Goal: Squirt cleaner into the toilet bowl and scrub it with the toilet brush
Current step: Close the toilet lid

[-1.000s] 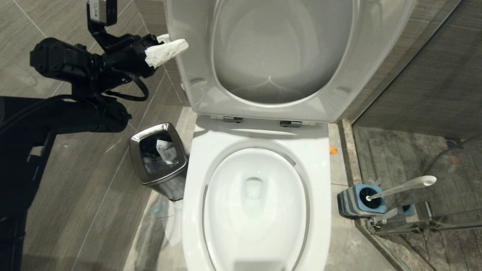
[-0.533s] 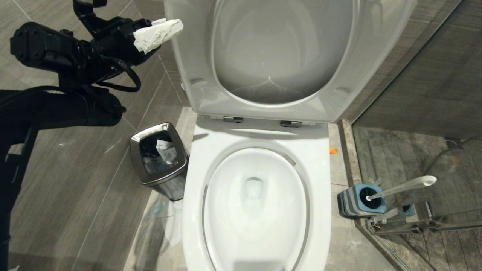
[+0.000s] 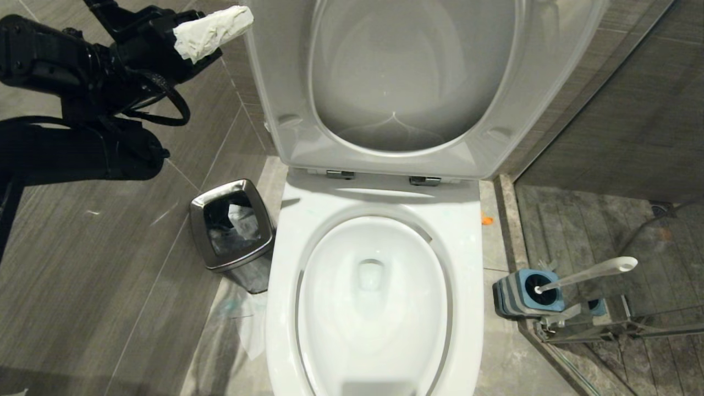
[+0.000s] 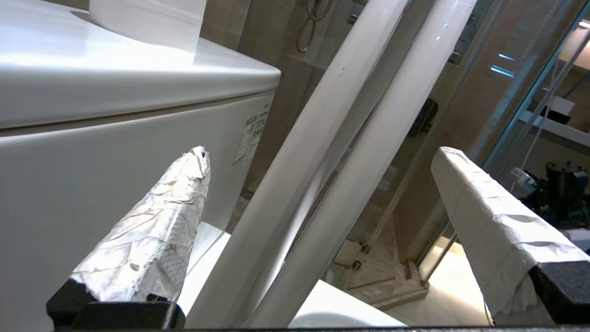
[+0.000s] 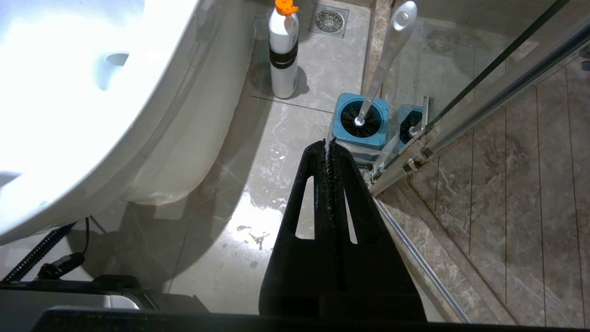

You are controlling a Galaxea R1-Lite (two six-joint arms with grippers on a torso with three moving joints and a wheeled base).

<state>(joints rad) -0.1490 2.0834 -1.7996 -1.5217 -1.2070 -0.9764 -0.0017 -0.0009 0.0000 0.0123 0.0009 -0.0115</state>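
Toilet bowl (image 3: 374, 308) sits centre-near in the head view, white and glossy, seat and lid (image 3: 396, 82) both raised upright at the far side against the tank. Left gripper (image 4: 318, 193) is up at far left, beside the raised lid's left edge, its paper-wrapped fingers (image 4: 166, 230) spread wide with nothing between them; in the left wrist view the edges of the raised seat and lid run diagonally through the gap, apart from both fingers, and the white tank (image 4: 92, 138) with a sticker is just beyond the one finger. Only one wrapped finger (image 3: 212, 32) shows in the head view. Right gripper (image 5: 328, 152) is not in the head view; the right wrist view shows its black fingers pressed together, holding nothing, pointing down at the floor near the right side of the bowl. Just past its tip stands the toilet brush (image 5: 385, 60), white handle leaning out of its blue-and-grey holder (image 5: 362, 122), next to the glass shower door frame (image 5: 461, 106). White cleaner bottle (image 5: 283, 50) with an orange cap stands upright farther on, near the bowl's base. Steel waste bin (image 3: 234, 234) is left of the bowl, just beside it, with crumpled paper inside. Grey tile floor (image 3: 110, 275) all round.
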